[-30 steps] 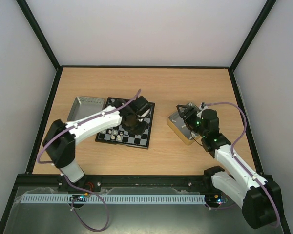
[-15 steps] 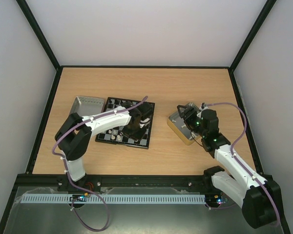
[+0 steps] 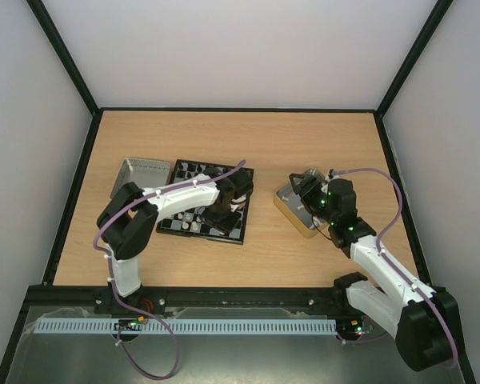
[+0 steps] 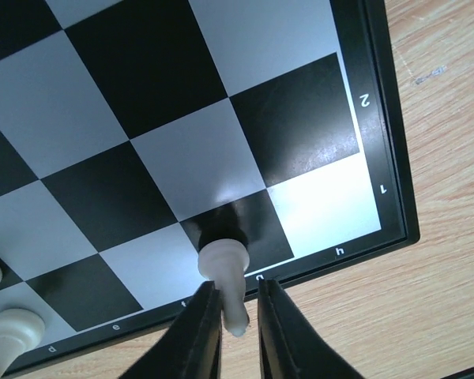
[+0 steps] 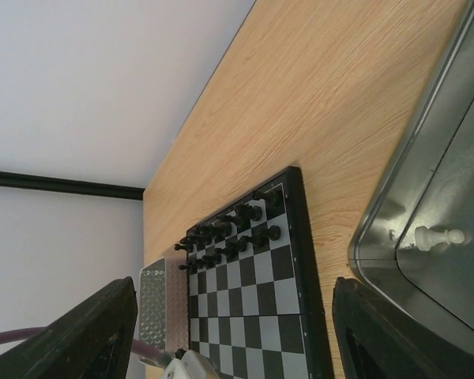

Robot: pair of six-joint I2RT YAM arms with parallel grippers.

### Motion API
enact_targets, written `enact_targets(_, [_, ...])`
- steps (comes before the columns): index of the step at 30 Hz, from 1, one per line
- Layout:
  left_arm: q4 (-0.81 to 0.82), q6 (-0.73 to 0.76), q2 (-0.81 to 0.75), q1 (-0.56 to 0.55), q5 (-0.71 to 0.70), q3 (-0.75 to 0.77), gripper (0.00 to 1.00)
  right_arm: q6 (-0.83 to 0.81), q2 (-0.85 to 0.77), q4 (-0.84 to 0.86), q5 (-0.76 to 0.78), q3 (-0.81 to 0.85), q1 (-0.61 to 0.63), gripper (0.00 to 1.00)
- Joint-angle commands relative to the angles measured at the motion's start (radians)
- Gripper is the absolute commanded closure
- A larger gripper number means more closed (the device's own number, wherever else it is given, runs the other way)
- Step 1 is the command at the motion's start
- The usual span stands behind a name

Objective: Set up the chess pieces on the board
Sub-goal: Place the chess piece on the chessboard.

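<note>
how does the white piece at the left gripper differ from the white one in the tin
The board piece stands upright on a dark edge square of the board, flanked by the left gripper; the tin piece lies on its side in the tin, ungripped. Both are small, white.

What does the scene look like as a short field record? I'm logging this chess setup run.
board: left of the tin
left fingers: slightly open around a white piece standing on a dark edge-row square
other white pieces: a few along that near edge
black pieces: two rows at the far side
right fingers: open, empty, over the tin
tin: one white pawn inside
grey tray: by the board's far-left corner
</note>
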Motion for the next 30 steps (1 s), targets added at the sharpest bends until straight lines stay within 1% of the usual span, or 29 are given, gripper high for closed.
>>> enact_targets(1, [-0.027,0.014,0.021,0.005,0.01,0.032,0.8,-0.014,0.002,0.004,0.019,0.0,0.004,0.33])
enact_targets(3, [-0.024,0.014,0.017,0.006,0.015,0.036,0.76,-0.014,0.001,0.001,0.018,0.0,0.003,0.33])
enact_targets(7, [-0.013,0.016,0.014,0.007,0.02,0.031,0.76,-0.015,-0.001,-0.002,0.019,0.001,0.003,0.33])
enact_targets(14, [0.004,0.022,0.011,0.007,0.047,0.021,0.84,-0.015,-0.008,-0.012,0.022,-0.002,0.003,0.33])
enact_targets(17, [0.007,0.022,0.011,0.008,0.05,0.017,0.84,-0.015,-0.01,-0.015,0.024,-0.002,0.003,0.33])
enact_targets(24, [-0.001,0.006,-0.004,0.015,-0.009,0.029,0.7,-0.042,-0.017,-0.051,0.052,0.012,0.003,0.33])
enact_targets(26, [0.001,0.002,-0.018,0.02,-0.017,0.043,0.65,-0.08,-0.017,-0.087,0.088,0.025,0.003,0.33])
enact_targets(30, [0.037,-0.003,-0.07,0.036,-0.023,0.056,0.59,-0.208,0.007,-0.211,0.23,0.087,0.001,0.33])
